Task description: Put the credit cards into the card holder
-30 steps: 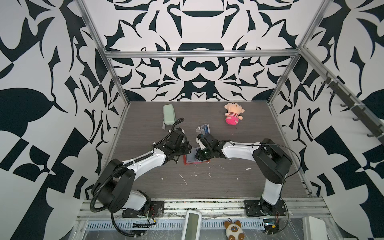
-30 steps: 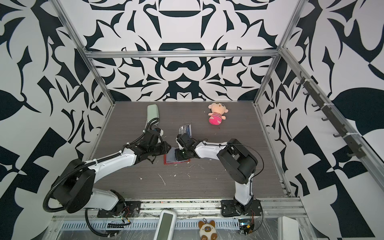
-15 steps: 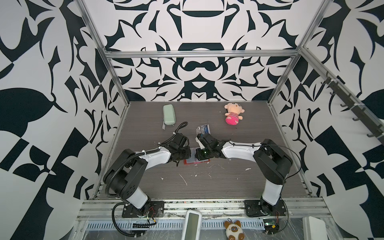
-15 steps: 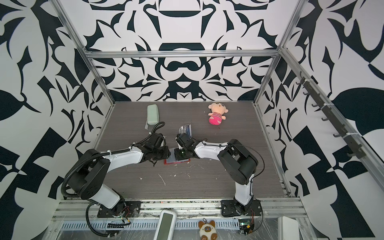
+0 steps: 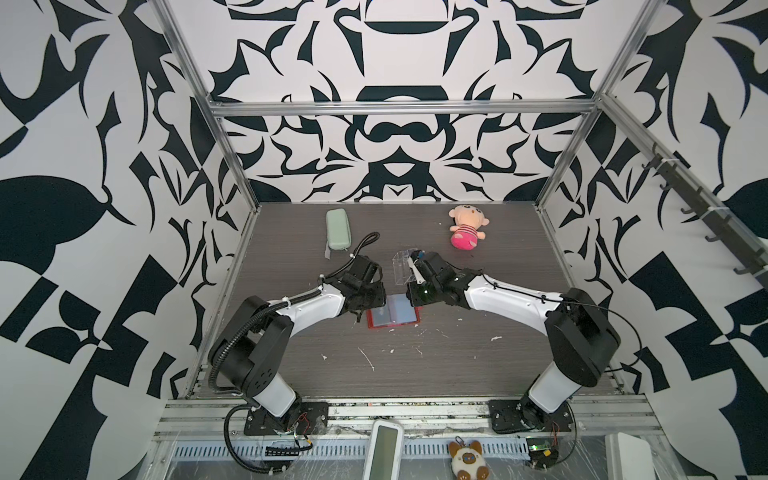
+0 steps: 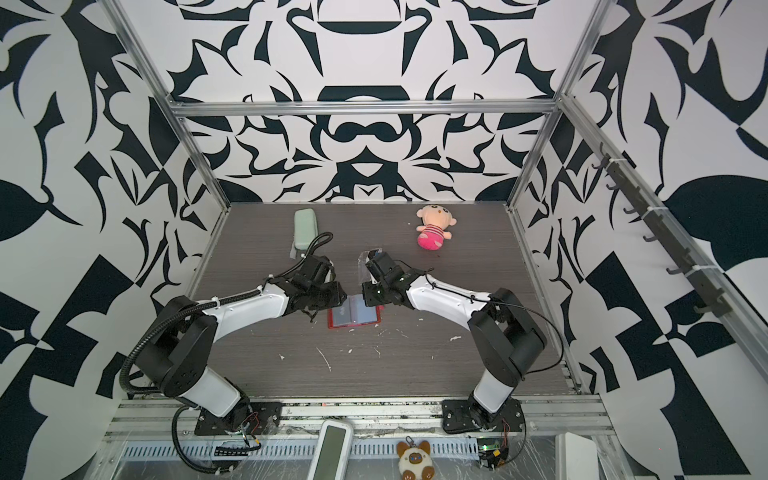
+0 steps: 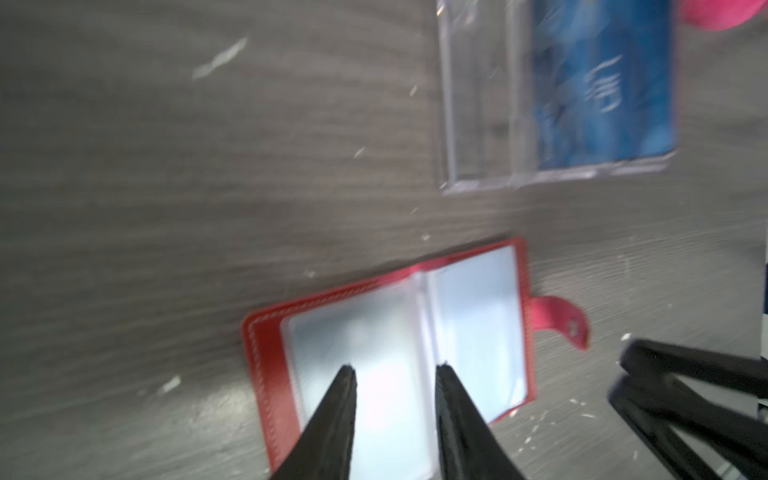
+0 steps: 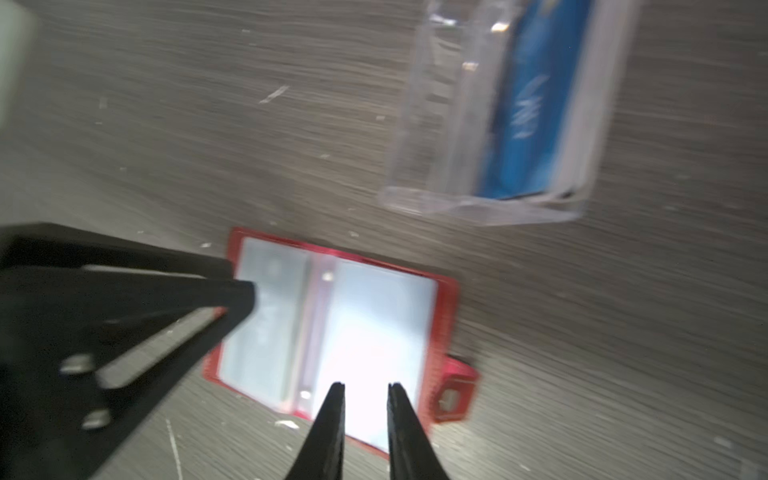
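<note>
The red card holder [image 5: 392, 316] [image 6: 354, 316] lies open and flat mid-table, its clear sleeve pages up and its snap tab [image 7: 557, 318] sticking out. My left gripper [image 7: 395, 370] [image 5: 372, 308] hovers over the page on the left side, open, nothing between its fingers. Over the other page, by the tab, my right gripper [image 8: 367, 385] [image 5: 413, 304] stands open by a narrow gap with nothing in it. A blue credit card [image 7: 602, 83] [image 8: 528, 120] stands inside the clear acrylic box just behind the holder. Both wrist views are blurred.
The clear acrylic box [image 5: 404, 266] stands right behind both grippers. A pale green zip case [image 5: 337, 229] lies at the back left, a pink plush doll [image 5: 466, 232] at the back right. Small white scraps [image 5: 368, 357] litter the table in front.
My left gripper has spread its jaws wider over the card holder, and the left arm's elbow has swung forward. The right arm has risen and moved sideways.
</note>
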`<state>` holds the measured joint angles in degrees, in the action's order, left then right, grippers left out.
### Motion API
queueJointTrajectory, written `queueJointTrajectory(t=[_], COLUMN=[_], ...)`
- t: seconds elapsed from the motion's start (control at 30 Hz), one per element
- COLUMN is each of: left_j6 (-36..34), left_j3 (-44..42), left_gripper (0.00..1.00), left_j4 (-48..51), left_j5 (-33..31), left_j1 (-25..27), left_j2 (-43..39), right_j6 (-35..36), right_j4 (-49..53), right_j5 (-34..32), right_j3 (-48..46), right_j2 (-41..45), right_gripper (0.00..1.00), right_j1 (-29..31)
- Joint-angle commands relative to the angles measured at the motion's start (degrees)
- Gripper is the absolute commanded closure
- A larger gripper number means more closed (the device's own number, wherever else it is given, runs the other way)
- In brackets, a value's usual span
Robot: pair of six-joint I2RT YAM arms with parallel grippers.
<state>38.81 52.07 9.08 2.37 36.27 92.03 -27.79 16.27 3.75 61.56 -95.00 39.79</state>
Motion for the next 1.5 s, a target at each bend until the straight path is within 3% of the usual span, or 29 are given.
queueJointTrajectory(t=[0.0,0.2,0.43,0.77,1.47], left_j6=[-2.4,-4.1,-3.7,-3.6,-3.1], left_j3=[5.3,14.9,24.7,35.4,40.1], left_gripper=[0.60,0.57,0.54,0.54,0.61], left_j4=[3.4,6.7,8.5,11.8,14.5], left_j5=[-0.7,1.7,5.6,9.3,13.6], left_j1=[-0.6,-2.2,-4.1,-6.5,-7.6], left_j2=[2.6,9.5,17.7,26.5,32.6], right_j6=[2.9,4.7,6.1,8.2,9.0], right_j4=[3.7,5.8,6.8,14.8,21.2], right_j5=[-0.2,3.1,5.7,4.7,4.0], right_j3=[3.6,7.9,14.0,27.4,38.0], right_j2=[2.0,-0.2,-4.5,-14.2,-22.3], right_gripper=[0.76,0.71,0.58,0.55,0.55], right_j1=[-3.3,-8.0,-10.8,-12.1,-12.1])
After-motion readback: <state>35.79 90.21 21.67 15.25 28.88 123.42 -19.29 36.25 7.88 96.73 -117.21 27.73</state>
